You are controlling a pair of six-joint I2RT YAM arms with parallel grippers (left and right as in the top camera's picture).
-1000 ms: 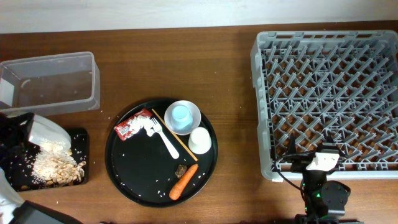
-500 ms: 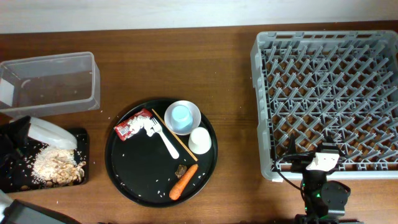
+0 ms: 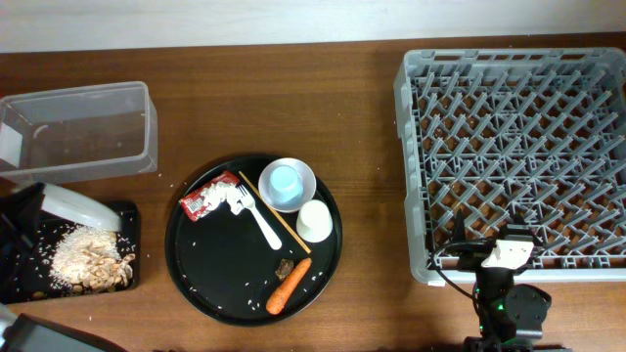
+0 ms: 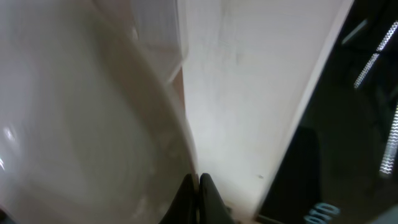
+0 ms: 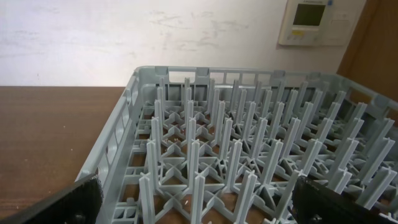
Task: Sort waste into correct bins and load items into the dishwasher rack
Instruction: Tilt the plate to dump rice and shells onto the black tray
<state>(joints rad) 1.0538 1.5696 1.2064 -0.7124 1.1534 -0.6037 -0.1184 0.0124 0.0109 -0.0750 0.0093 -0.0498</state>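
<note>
Jaws: left gripper [image 4: 194,193] pinched tight on plate [image 3: 78,207] rim; right gripper [image 5: 196,205] wide apart, empty, far rt of flat tray [image 3: 129,220], at rack [image 3: 416,98]. We hold plate tilted over flat tray's upper edge so rice [image 3: 83,256] slides off; pile w/ scraps lies inside.

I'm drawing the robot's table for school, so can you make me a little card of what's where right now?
left fingers: shut on the white plate, tilted over the flat black tray
rice: piled on the flat black tray
clear tub: just beyond that tray
round tray: snack wrapper, fork, carrot, cream cup, blue cup inside small bowl
rack: on the right, no dishes in it
right fingers: open, at the rack's near edge
</note>
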